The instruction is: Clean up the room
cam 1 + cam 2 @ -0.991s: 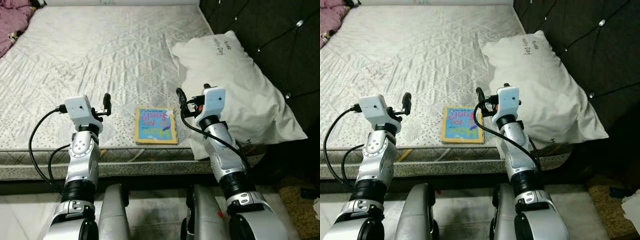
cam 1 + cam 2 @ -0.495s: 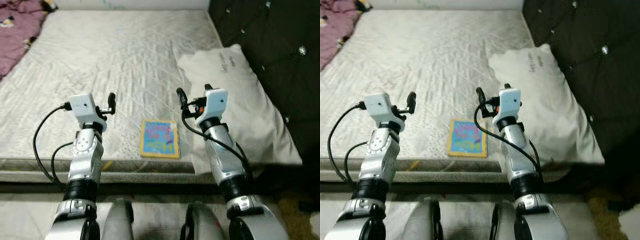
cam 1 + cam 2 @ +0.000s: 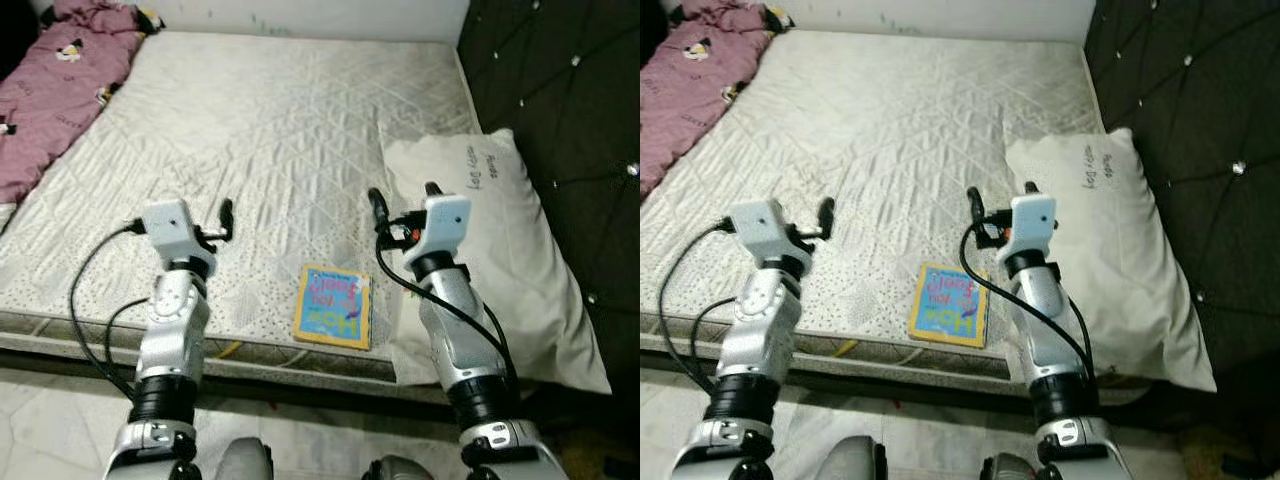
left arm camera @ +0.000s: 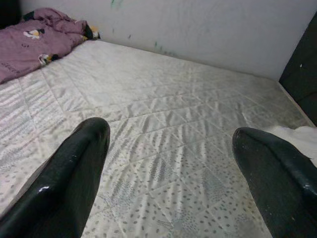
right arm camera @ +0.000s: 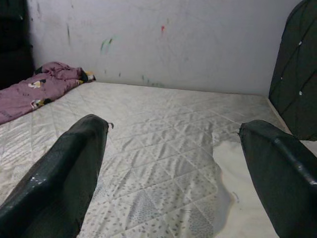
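The view has pulled back and tilted up since 1 second ago, so more of the mattress [image 3: 270, 120] shows, along with a pink blanket [image 3: 55, 95] at its 10 o'clock corner; the book has not shifted on the bed. Both arms stay raised over the near edge. The left gripper [image 4: 173, 163] hovers above bare quilting at 8 o'clock, its 2 black fingers [image 4: 74, 173] spread wide and holding nothing. The right gripper [image 5: 173, 163] hovers at 4 o'clock, fingers also wide apart and empty. The book [image 3: 333, 306], with a blue and yellow cover, lies flat near the mattress edge between the 2 arms, just beside the white pillow [image 3: 500, 240]. The pillow lies along the dark tufted headboard [image 3: 570, 90] at 3 o'clock.
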Available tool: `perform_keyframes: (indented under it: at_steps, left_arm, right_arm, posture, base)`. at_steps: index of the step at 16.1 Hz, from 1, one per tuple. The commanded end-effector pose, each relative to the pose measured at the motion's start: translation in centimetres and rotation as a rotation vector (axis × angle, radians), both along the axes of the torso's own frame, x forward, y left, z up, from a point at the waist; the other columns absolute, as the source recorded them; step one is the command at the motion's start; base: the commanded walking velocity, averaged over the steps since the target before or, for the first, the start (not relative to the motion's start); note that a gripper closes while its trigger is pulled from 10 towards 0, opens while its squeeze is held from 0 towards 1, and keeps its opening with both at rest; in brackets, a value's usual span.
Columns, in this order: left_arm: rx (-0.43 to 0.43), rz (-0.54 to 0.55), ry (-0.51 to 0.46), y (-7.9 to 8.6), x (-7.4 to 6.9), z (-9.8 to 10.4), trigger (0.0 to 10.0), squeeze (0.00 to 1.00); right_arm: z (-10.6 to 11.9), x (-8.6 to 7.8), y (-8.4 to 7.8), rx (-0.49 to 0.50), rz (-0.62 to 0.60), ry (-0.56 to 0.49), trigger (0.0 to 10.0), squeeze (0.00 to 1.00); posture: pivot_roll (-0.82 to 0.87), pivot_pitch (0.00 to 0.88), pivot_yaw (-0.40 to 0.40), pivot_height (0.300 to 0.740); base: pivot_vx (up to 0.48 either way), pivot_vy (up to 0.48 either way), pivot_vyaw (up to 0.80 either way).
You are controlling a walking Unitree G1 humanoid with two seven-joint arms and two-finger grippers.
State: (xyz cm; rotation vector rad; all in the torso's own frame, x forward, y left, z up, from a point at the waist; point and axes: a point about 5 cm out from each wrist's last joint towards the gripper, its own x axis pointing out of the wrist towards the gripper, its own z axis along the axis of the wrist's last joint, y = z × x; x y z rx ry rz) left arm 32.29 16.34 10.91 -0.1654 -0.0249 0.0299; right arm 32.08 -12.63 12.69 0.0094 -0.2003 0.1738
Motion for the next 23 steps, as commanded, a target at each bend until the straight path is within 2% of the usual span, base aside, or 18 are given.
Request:
perform_keyframes:
  at_steps: [1, 5, 9, 13, 19, 23]
  left_arm:
    - [0.026, -0.014, 0.003, -0.3, -0.3, -0.1, 10.0, 0.00]
    - [-0.010, -0.041, 0.027, -0.7, -1.2, -0.4, 10.0, 0.00]
    - [-0.040, -0.066, 0.055, -1.1, -1.6, -0.8, 10.0, 0.00]
    - [-0.045, -0.071, 0.049, -1.2, -1.4, -0.5, 10.0, 0.00]
    - [-0.059, -0.074, 0.048, -1.3, -1.3, -0.5, 10.0, 0.00]
    - [-0.066, -0.072, 0.049, -1.4, -1.3, -0.4, 10.0, 0.00]
  right_arm:
    - [-0.1, -0.4, 0.0, 0.001, -0.008, 0.006, 10.0, 0.00]
    - [-0.6, -1.4, -0.5, 0.014, -0.046, 0.043, 10.0, 0.00]
    - [-0.9, -2.1, -0.9, 0.016, -0.065, 0.072, 10.0, 0.00]
    - [-0.9, -1.9, -0.6, 0.012, -0.053, 0.079, 10.0, 0.00]
    - [-0.8, -1.9, -0.7, 0.009, -0.053, 0.080, 10.0, 0.00]
    - [-0.7, -2.0, -0.8, 0.010, -0.051, 0.088, 10.0, 0.00]
  posture:
    - [0.01, 0.000, 0.021, 0.740]
    - [0.01, 0.027, 0.025, 0.740]
    - [0.00, 0.043, 0.025, 0.740]
    - [0.00, 0.032, 0.022, 0.740]
    - [0.00, 0.026, 0.020, 0.740]
    - [0.00, 0.034, 0.018, 0.740]
  base:
    - [0.000, 0.000, 0.00]
    - [0.000, 0.000, 0.00]
    - [0.000, 0.000, -0.75]
    - [0.000, 0.000, -0.75]
    - [0.000, 0.336, 0.00]
    - [0.000, 0.440, -0.71]
